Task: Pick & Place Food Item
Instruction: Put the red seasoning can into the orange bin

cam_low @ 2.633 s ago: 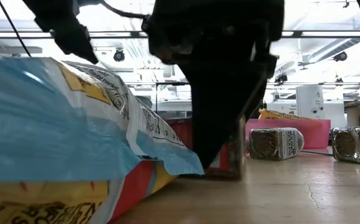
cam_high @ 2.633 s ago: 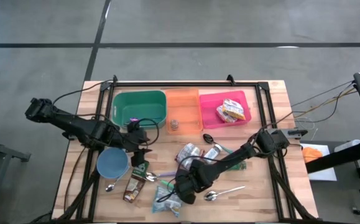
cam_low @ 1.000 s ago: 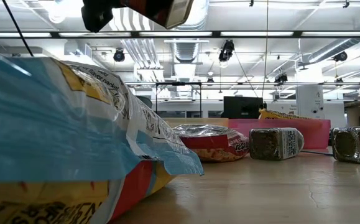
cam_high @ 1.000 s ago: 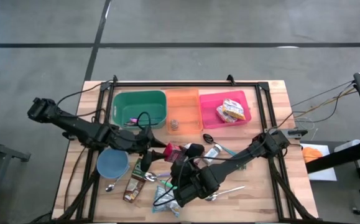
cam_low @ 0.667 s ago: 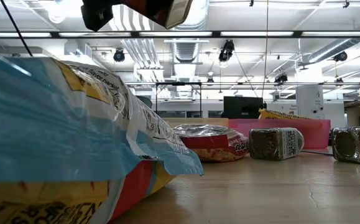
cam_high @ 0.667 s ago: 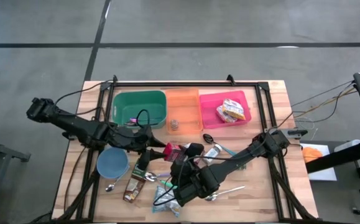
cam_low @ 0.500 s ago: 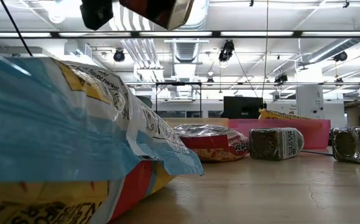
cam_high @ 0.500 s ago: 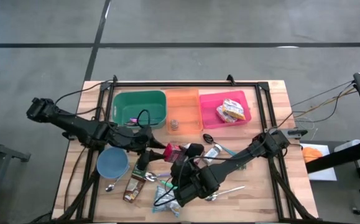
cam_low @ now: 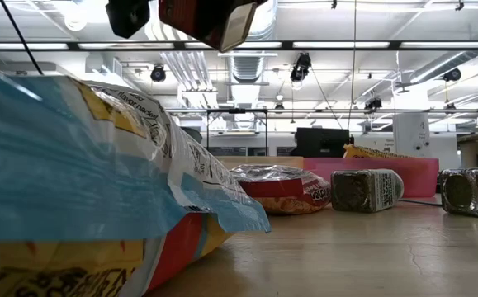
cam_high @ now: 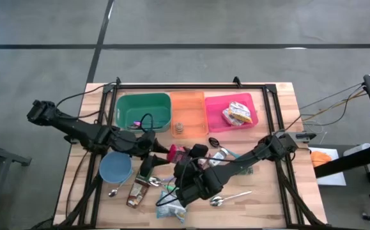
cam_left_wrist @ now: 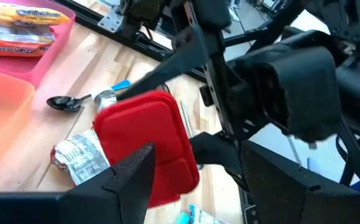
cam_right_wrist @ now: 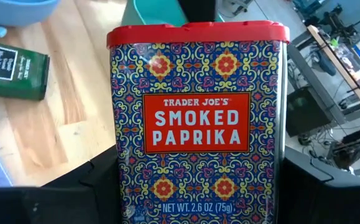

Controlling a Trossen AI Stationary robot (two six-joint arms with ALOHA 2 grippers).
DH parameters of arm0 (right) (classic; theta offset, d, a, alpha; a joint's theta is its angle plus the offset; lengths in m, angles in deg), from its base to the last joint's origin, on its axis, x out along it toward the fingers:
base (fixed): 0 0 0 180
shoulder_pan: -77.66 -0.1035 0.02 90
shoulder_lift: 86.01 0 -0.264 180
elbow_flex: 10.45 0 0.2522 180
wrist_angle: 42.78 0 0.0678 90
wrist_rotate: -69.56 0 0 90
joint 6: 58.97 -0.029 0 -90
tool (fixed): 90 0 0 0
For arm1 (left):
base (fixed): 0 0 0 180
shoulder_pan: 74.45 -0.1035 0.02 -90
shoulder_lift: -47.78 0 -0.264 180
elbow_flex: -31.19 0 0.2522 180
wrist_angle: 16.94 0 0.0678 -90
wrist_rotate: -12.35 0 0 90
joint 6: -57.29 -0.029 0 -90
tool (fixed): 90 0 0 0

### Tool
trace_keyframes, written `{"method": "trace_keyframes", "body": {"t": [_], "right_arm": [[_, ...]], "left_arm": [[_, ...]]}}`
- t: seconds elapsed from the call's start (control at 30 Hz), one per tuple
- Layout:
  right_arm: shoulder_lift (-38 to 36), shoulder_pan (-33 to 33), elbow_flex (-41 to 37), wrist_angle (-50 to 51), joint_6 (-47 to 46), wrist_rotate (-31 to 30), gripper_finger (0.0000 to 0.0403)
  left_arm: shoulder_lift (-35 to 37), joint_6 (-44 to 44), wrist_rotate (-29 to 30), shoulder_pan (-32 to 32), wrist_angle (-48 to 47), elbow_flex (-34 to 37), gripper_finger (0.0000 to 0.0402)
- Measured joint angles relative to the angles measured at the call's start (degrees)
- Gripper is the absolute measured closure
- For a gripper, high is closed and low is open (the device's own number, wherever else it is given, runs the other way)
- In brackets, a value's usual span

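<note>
Since a couple of seconds ago the right gripper (cam_high: 179, 155) has lifted the smoked paprika tin (cam_right_wrist: 197, 118) clear of the worktop (cam_high: 280, 191) and now holds it between its fingers in the air over the middle, facing the left gripper (cam_high: 154, 150), whose fingers stand apart just beside the tin's red lid; I judge a handover or a carry to a bin comes next. At the far side, the green bin (cam_high: 144, 110) holds a small purple item, the orange bin (cam_high: 188, 112) a small jar (cam_high: 179, 128), and the pink bin (cam_high: 231, 112) two snack packets (cam_high: 237, 113).
</note>
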State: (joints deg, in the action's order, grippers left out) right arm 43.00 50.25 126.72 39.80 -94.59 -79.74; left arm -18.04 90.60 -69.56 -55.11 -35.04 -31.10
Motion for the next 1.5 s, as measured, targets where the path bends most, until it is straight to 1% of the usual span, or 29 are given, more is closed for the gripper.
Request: {"method": "trace_keyframes", "body": {"t": [0.17,0.37,0.43,0.53,0.7,0.83,0.9,1.13,1.23,1.33,1.5], "right_arm": [[0.0,-0.1,0.0,-0.1,0.0,1.3,0.0129],[0.0,0.0,0.0,-0.1,0.0,1.4,0.0129],[0.0,0.0,0.0,-0.1,0.0,1.5,0.0129],[0.0,0.0,0.0,-0.1,0.0,1.5,0.0129],[0.0,0.0,0.0,-0.1,0.0,2.0,0.0129],[0.0,0.0,0.0,-0.1,0.0,2.4,0.0129],[0.0,0.0,0.0,-0.2,0.0,2.4,0.0129],[0.0,0.1,0.0,-0.4,0.1,2.8,0.0129],[0.0,0.2,0.0,-0.5,0.3,2.8,0.0129],[0.0,0.4,0.0,-0.6,0.4,2.8,0.0129],[0.0,0.4,0.0,-0.9,0.7,2.6,0.0129]], "left_arm": [[-0.2,-1.6,-0.6,0.1,0.0,0.0,0.0151],[-0.6,3.7,-1.5,0.0,-0.6,0.0,0.0116],[-0.7,4.5,-1.7,-0.1,-0.1,0.1,0.0112],[-0.6,3.2,-1.6,-0.2,1.8,0.0,0.0111],[-0.6,3.8,2.7,-0.3,0.7,0.1,0.011],[-0.7,4.2,3.1,-0.6,-1.3,0.1,0.0102],[-0.9,4.2,3.0,-0.6,-1.8,0.1,0.0089],[-2.7,6.2,3.1,-0.8,-1.0,0.1,0.0022],[-3.5,6.1,3.1,-0.9,-0.2,-0.1,0.0005],[-4.8,6.0,3.4,-0.9,2.0,-0.1,0.0007],[-6.9,4.2,3.5,-1.6,3.9,-0.1,0.0037]]}}
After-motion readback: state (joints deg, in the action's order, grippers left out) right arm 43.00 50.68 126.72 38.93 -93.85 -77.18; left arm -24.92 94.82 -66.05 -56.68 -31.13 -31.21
